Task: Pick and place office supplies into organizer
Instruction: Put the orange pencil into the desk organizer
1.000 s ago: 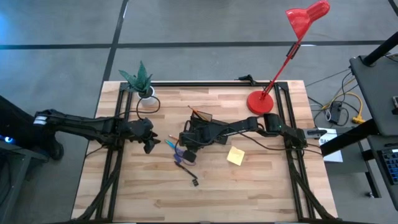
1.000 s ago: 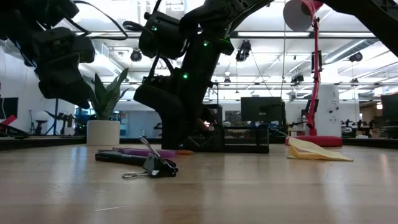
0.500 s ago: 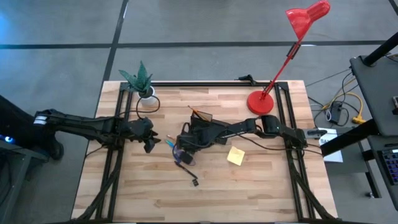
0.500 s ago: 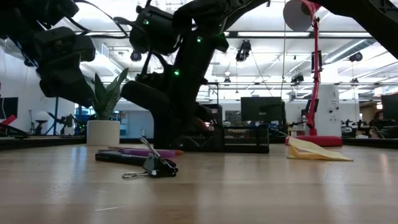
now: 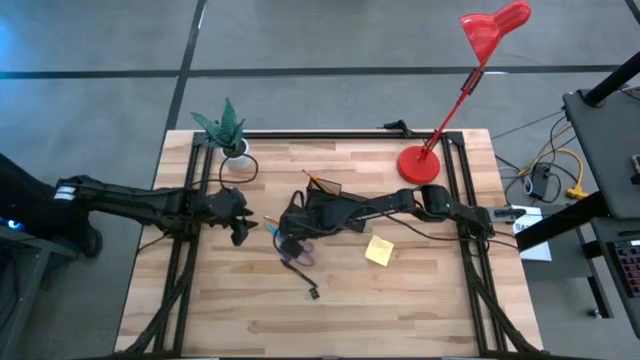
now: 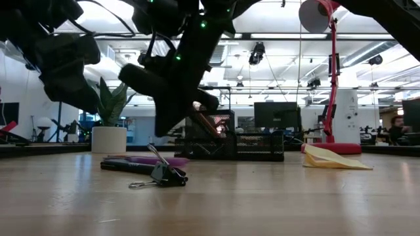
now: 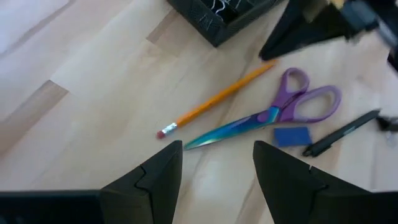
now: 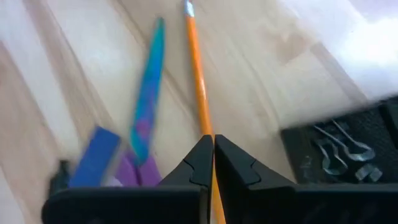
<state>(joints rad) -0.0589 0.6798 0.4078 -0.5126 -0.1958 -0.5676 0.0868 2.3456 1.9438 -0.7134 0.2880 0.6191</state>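
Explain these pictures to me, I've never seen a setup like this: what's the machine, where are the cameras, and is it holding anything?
Two dark robot arms work at a wooden table. One camera looks down from above, one sits at tabletop level, and one rides on each wrist. The right gripper is shut on an orange pencil, beside purple-handled scissors, a blue eraser and a dark pen. The left gripper waits open nearby, holding nothing. A black organizer, a yellow notepad, a red lamp and a potted plant also stand there.
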